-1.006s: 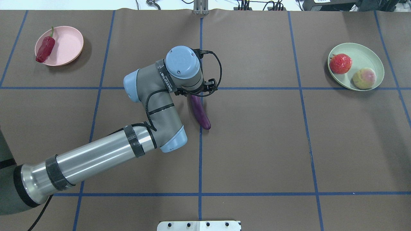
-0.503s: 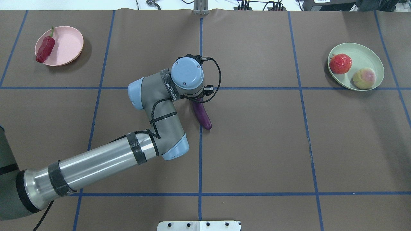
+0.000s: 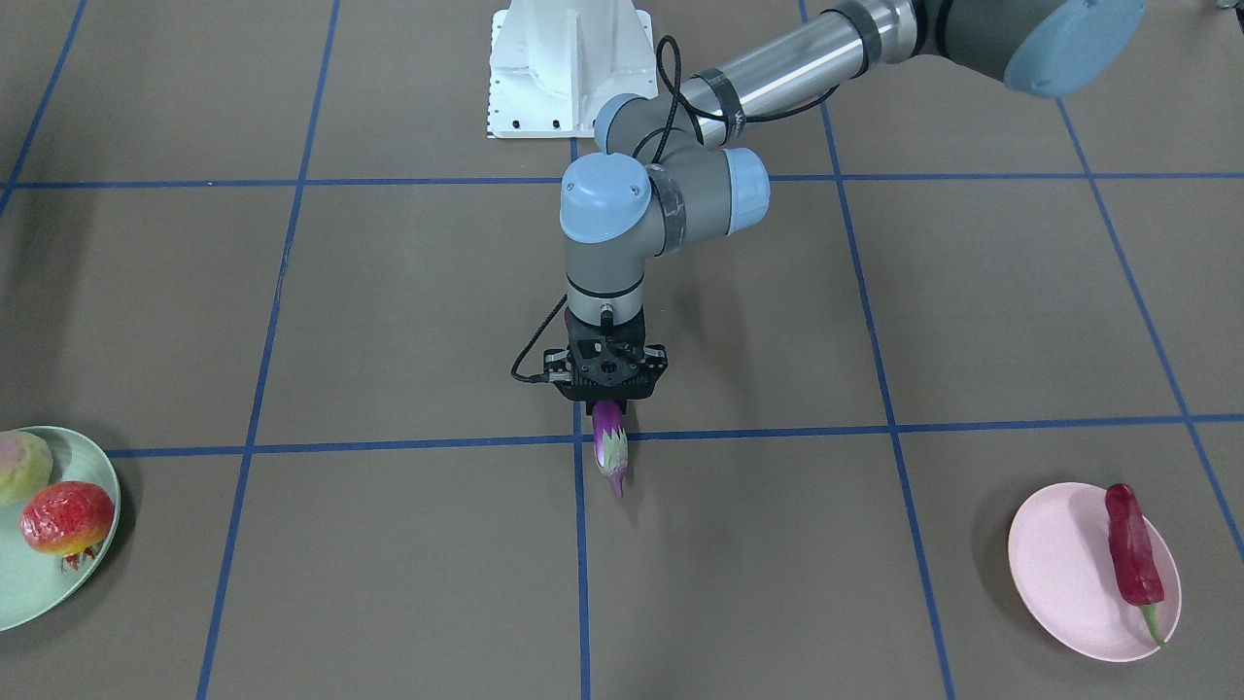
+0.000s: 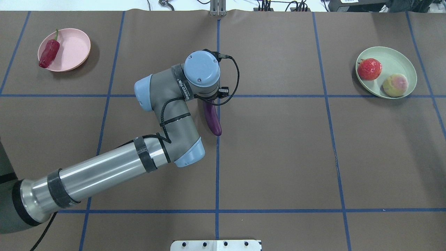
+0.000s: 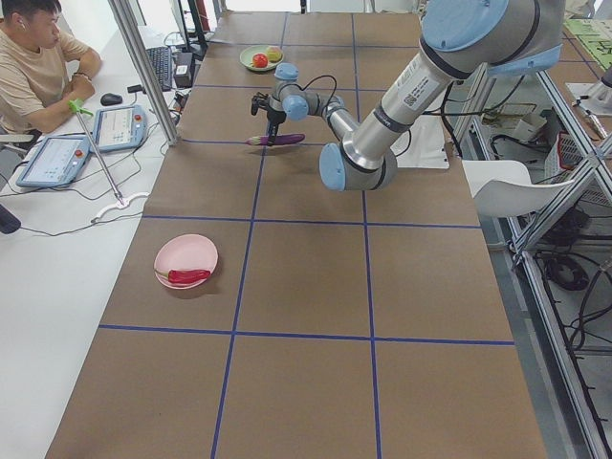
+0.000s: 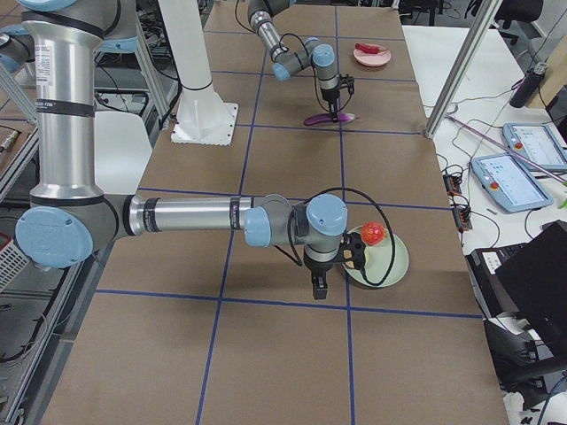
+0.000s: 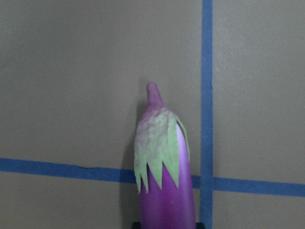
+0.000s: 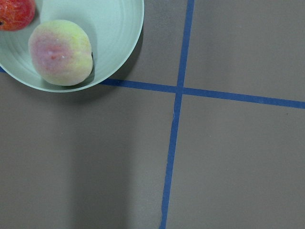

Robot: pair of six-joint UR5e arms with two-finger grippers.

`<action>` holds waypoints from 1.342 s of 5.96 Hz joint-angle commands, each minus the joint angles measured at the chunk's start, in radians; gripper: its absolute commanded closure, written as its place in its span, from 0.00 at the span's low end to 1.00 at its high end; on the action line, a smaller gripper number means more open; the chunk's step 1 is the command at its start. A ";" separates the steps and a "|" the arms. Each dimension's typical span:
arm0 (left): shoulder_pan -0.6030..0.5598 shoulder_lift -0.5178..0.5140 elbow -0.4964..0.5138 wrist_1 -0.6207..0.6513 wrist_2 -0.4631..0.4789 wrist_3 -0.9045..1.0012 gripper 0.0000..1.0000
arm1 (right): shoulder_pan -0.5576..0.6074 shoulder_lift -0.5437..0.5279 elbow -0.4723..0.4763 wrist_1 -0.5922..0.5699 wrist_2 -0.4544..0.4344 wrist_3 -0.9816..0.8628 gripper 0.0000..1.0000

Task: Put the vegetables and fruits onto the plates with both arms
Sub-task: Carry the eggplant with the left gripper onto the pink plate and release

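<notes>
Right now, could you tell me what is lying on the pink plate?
Only the red chili pepper lies on the pink plate, along one side near the rim; the rest is bare. The strip of plate beneath the pepper is covered.

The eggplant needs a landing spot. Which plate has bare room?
The pink plate: the chili lies along one rim, leaving its middle and other side bare for the eggplant. The green plate is crowded: pomegranate and peach side by side.
</notes>
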 commanded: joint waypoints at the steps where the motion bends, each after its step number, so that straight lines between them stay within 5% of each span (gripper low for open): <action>1: -0.184 0.046 -0.018 0.008 -0.006 0.381 1.00 | 0.000 -0.001 -0.002 0.000 0.000 0.000 0.00; 3: -0.349 0.080 0.102 -0.047 -0.005 0.729 1.00 | -0.002 -0.003 -0.005 -0.002 -0.002 0.000 0.00; 5: -0.448 0.136 0.325 -0.290 0.003 0.868 1.00 | -0.002 -0.004 -0.006 0.000 -0.002 0.000 0.00; 7: -0.516 0.204 0.345 -0.322 0.050 0.917 1.00 | -0.002 -0.004 -0.006 0.000 -0.002 0.000 0.00; 8: -0.513 0.233 0.347 -0.351 0.067 0.916 0.84 | 0.000 -0.004 -0.005 0.000 -0.002 0.000 0.00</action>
